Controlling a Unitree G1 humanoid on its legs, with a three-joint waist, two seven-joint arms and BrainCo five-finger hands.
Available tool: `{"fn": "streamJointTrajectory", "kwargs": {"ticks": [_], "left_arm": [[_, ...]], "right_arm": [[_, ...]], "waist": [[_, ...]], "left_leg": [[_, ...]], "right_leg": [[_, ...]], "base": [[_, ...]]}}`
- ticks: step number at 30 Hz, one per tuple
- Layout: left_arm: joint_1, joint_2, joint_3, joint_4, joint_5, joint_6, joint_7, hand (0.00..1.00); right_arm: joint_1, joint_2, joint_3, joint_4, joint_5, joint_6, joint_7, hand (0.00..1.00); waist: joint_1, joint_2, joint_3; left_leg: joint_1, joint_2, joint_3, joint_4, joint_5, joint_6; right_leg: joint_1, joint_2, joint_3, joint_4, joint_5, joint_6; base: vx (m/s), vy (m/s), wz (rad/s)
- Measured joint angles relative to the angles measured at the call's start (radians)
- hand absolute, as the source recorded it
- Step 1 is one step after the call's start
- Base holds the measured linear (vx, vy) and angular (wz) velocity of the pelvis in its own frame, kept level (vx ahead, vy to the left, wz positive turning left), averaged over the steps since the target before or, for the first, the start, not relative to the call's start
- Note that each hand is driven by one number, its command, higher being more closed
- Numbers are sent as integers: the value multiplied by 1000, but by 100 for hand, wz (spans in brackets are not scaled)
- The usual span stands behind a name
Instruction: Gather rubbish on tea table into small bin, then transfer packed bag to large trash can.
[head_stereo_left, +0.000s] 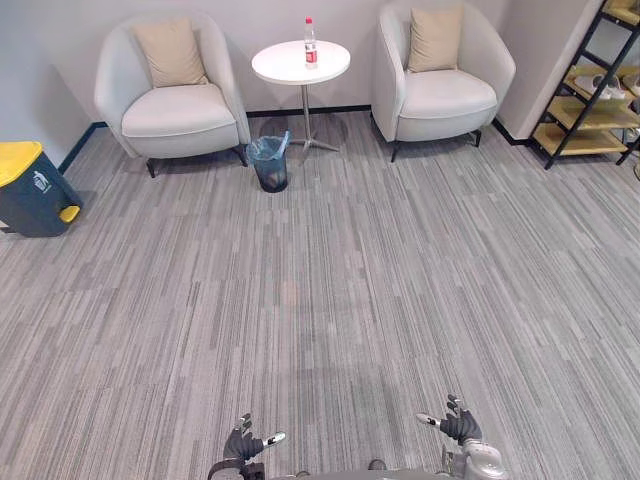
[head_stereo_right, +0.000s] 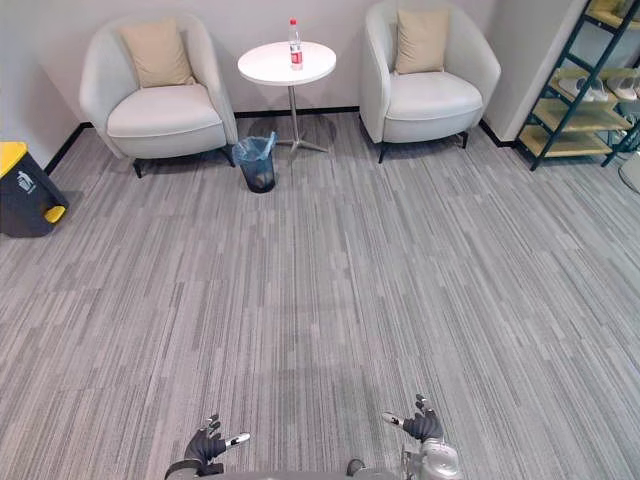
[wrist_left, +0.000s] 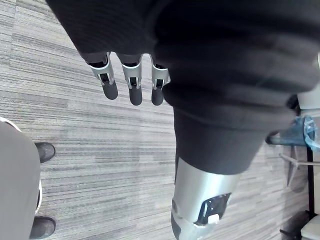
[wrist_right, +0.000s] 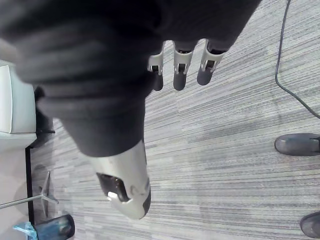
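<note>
A round white tea table (head_stereo_left: 300, 62) stands at the far wall between two armchairs, with a red-capped bottle (head_stereo_left: 310, 42) upright on it. A small dark bin (head_stereo_left: 269, 163) lined with a blue bag sits on the carpet just in front of the table. A large dark trash can (head_stereo_left: 30, 187) with a yellow lid stands at the far left. My left hand (head_stereo_left: 245, 442) and right hand (head_stereo_left: 455, 423) hang low at the near edge, far from the table. Both are open, fingers (wrist_left: 131, 80) straight and holding nothing.
Two pale armchairs (head_stereo_left: 175, 95) (head_stereo_left: 440, 75) with beige cushions flank the table. A dark-framed shelf unit (head_stereo_left: 590, 95) with wooden shelves stands at the far right. Wide grey carpet (head_stereo_left: 330, 290) lies between me and the table. Parts of my own base show nearby in the right wrist view.
</note>
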Motion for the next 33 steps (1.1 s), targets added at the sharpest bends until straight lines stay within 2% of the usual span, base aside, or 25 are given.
{"fn": "streamJointTrajectory", "kwargs": {"ticks": [1, 3, 5, 7, 9, 10, 12, 13, 14, 15, 16, 17, 18, 19, 20, 21, 22, 23, 25, 27, 29, 30, 32, 33], "left_arm": [[1, 1, 0, -4, -3, 0, 0, 0], [3, 8, -2, -22, -4, 1, 0, 0], [-2, 13, -7, -31, -4, 1, -1, 0], [-15, 32, -22, -58, -4, 0, -1, 0], [-27, 49, -36, -58, -4, 3, 0, 0], [-31, 52, -35, -58, -4, 3, 1, 0], [-48, 53, -34, -57, -4, 3, 1, 0], [-60, 53, -34, -56, -4, 2, 1, 0], [-62, 53, -34, -55, -4, 2, 1, 0], [-59, 64, -33, -54, -4, 1, 1, 0], [-65, 57, -26, -32, -4, 2, 0, 0], [-78, 44, -23, -27, -4, 2, -1, 0], [-85, 41, -20, -27, -4, 1, 0, 0], [-97, 24, -13, -28, -4, 1, 0, 0], [-101, 17, -13, -27, -4, 1, 0, 0], [-101, 8, -15, -29, -4, 0, -1, 0], [-98, 6, -14, -32, -4, -1, -1, 0], [-92, 6, -13, -38, -4, -2, -1, 0], [-87, 5, -14, -47, -4, -1, -1, 0], [-85, 5, -8, -49, -4, 0, 1, 0], [-85, -2, -1, -49, -4, 1, 2, 0], [-83, -13, -1, -50, -5, 2, 3, 0], [-83, -20, -1, -51, -5, 2, 3, 0], [-81, -19, 0, -49, -7, 1, 5, 0]], "right_arm": [[1, -7, 0, -8, 0, 1, 0, 0], [-4, -17, 1, -17, -1, 1, 0, 0], [-5, -21, 2, -17, -1, 2, 0, 0], [-8, -15, 5, -33, -1, 2, 1, 0], [4, -18, 11, -38, -1, 3, 3, 0], [-4, -19, 14, -38, -2, 3, 3, 0], [-13, -29, 21, -41, -2, 3, 3, 0], [-19, -37, 22, -42, -3, 3, 3, 0], [-18, -39, 22, -43, -3, 3, 2, 0], [-8, -38, 24, -52, -3, 3, 2, 0], [5, -49, 22, -51, -3, 2, 1, 0], [-8, -51, 19, -51, -3, 7, -2, 0], [-13, -49, 20, -59, -3, 6, -2, 0], [-28, -47, 21, -63, -2, 4, 0, 0], [-28, -47, 21, -63, -1, 3, 0, 0], [-21, -47, 23, -62, 0, 2, -1, 0], [-10, -41, 27, -62, 2, 0, -2, 0], [-14, -40, 40, -61, 9, -6, -4, 0], [-38, -42, 47, -61, 17, -17, -6, 0], [-61, -43, 41, -54, 23, -16, -8, 0], [-65, -35, 37, -53, 32, -14, -9, 0], [-64, -36, 34, -52, 38, -13, -10, 0], [-65, -36, 18, -51, 38, -13, -10, 0], [-66, -35, 17, -45, 38, -13, -13, 0]], "waist": [[1, 2, 0], [1, 4, 1], [2, 7, 11], [-8, 2, 42], [-22, 6, 57], [-30, 10, 60], [-33, 23, 76], [-34, 35, 84], [-34, 36, 85], [-35, 17, 80], [-43, 14, 82], [-46, 39, 86], [-54, 36, 84], [-58, 40, 86], [-60, 44, 90], [-61, 50, 95], [-58, 47, 100], [-44, 36, 105], [-22, 29, 106], [-7, 33, 110], [16, 24, 119], [30, 17, 123], [31, 29, 119], [39, 39, 116]], "left_leg": [[-5, 0, 4, 19, -17, 3], [-10, -5, 8, 65, -67, 15], [12, -16, 8, 63, -79, 24], [70, -38, -21, 42, -95, 44], [126, -33, -54, 32, -113, 54], [142, -18, -68, 28, -113, 54], [164, 12, -76, 28, -113, 54], [185, 39, -81, 30, -113, 49], [197, 45, -79, 30, -112, 24], [226, 45, -86, 32, -125, -24], [262, 52, -109, 49, -152, -67], [246, 84, -117, 96, -147, -81], [214, 89, -130, 152, -131, -107], [122, 117, -153, 354, -49, -97], [80, 134, -166, 463, 6, -78], [19, 178, -179, 626, 77, -53], [-29, 241, -160, 829, 56, -24], [-87, 282, -127, 967, 22, -5], [-202, 276, -128, 1022, -16, -5], [-313, 243, -126, 942, -51, -7], [-359, 180, -115, 757, -68, -5], [-373, 88, -131, 477, -47, -25], [-373, 55, -142, 284, 9, -50], [-376, 49, -167, 215, 111, -3]], "right_leg": [[-21, -4, 5, 49, -29, 4], [-85, -32, 2, 233, -115, 41], [-156, -56, -21, 413, -147, 63], [-264, -109, -72, 716, -152, 41], [-319, -125, -118, 809, -230, 24], [-364, -123, -161, 794, -242, 4], [-420, -107, -219, 734, -238, -4], [-477, -66, -238, 627, -197, -27], [-487, -49, -238, 565, -157, -34], [-478, -21, -227, 407, -22, -82], [-476, -26, -232, 435, 78, -152], [-477, -19, -264, 467, 48, -179], [-470, -23, -266, 466, 14, -167], [-420, -19, -275, 426, -9, -168], [-375, -14, -283, 386, -10, -169], [-281, 2, -297, 311, -9, -169], [-162, 24, -312, 233, -8, -169], [-66, 42, -304, 168, -10, -171], [10, 54, -277, 95, -14, -168], [55, 56, -259, 59, -20, -160], [98, 40, -233, 42, -30, -143], [140, 19, -213, 17, -46, -119], [149, 22, -205, 6, -62, -100], [161, 33, -179, 7, -85, -84]], "base": [[146, 57, -9], [214, 79, -8], [232, 118, 4], [313, 112, 38], [321, 22, 46], [288, -26, 31], [398, -81, 24], [431, -109, 17], [612, -174, 18], [573, -172, 30], [711, -196, 28], [475, -142, 31], [666, -262, 21], [536, -256, 31], [648, -297, 41], [525, -220, 47], [514, -220, 36], [443, -209, 10], [382, -151, -26], [328, -38, -31], [339, 49, -41], [348, 100, -34], [299, 133, -33], [358, 217, -58]]}}
